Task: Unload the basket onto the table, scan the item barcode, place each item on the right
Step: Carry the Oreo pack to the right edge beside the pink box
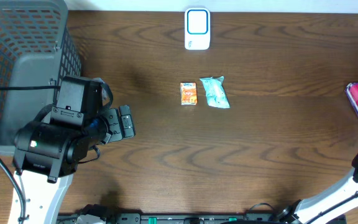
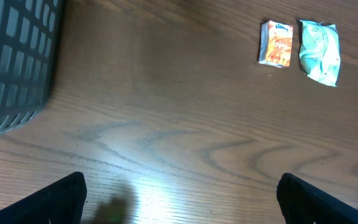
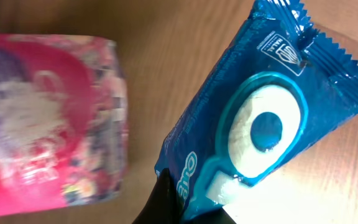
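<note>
Presently, the left hand (image 2: pixel 179 190) is seen wide open above the table (image 1: pixel 278 155), at lower left in the overhead view. An orange packet (image 1: pixel 189 93) and a teal packet (image 1: pixel 215 92) are laid side by side at centre, below the scanner (image 1: pixel 197 28). The right hand (image 3: pixel 182 210) is closed at the lower edge of a blue packet (image 3: pixel 260 124), beside a pink packet (image 3: pixel 48 118). Whether the blue packet is gripped cannot be told.

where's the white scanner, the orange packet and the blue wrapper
white scanner (image 1: pixel 197 28): overhead view, middle of its body
orange packet (image 1: pixel 188 93): overhead view, middle of its top face
blue wrapper (image 3: pixel 266 127): right wrist view, blue centre of the printed ring
</note>
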`<act>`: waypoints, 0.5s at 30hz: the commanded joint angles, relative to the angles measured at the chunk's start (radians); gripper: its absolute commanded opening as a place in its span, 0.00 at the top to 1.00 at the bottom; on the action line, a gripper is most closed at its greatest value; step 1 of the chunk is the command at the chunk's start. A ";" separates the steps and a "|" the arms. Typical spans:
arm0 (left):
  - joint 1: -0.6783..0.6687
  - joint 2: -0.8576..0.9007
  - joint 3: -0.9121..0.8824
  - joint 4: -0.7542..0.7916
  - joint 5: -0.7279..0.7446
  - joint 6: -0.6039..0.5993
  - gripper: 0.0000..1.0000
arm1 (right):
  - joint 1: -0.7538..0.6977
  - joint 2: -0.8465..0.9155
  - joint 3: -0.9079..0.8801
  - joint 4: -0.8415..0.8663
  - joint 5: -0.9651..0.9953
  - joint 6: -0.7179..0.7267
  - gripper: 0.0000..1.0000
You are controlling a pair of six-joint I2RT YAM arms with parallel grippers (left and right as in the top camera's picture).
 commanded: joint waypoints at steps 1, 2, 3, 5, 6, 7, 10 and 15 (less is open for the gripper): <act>0.004 0.003 0.004 -0.002 -0.013 -0.006 0.02 | -0.032 0.003 -0.040 0.018 0.025 0.018 0.96; 0.004 0.003 0.004 -0.002 -0.013 -0.006 0.02 | -0.038 0.003 -0.052 0.029 0.025 0.019 0.94; 0.004 0.003 0.004 -0.002 -0.013 -0.006 0.02 | -0.044 0.003 -0.065 0.040 0.025 0.019 0.88; 0.004 0.003 0.004 -0.002 -0.013 -0.006 0.02 | -0.050 0.003 -0.096 0.069 0.021 0.018 0.68; 0.004 0.003 0.004 -0.002 -0.013 -0.006 0.02 | -0.050 0.003 -0.111 0.082 0.013 0.017 0.59; 0.004 0.003 0.004 -0.002 -0.013 -0.006 0.02 | -0.050 0.003 -0.127 0.100 0.003 0.004 0.51; 0.004 0.003 0.004 -0.002 -0.013 -0.006 0.02 | -0.048 0.003 -0.177 0.169 -0.084 -0.071 0.45; 0.004 0.003 0.004 -0.002 -0.013 -0.006 0.02 | -0.035 0.003 -0.210 0.203 -0.235 -0.103 0.44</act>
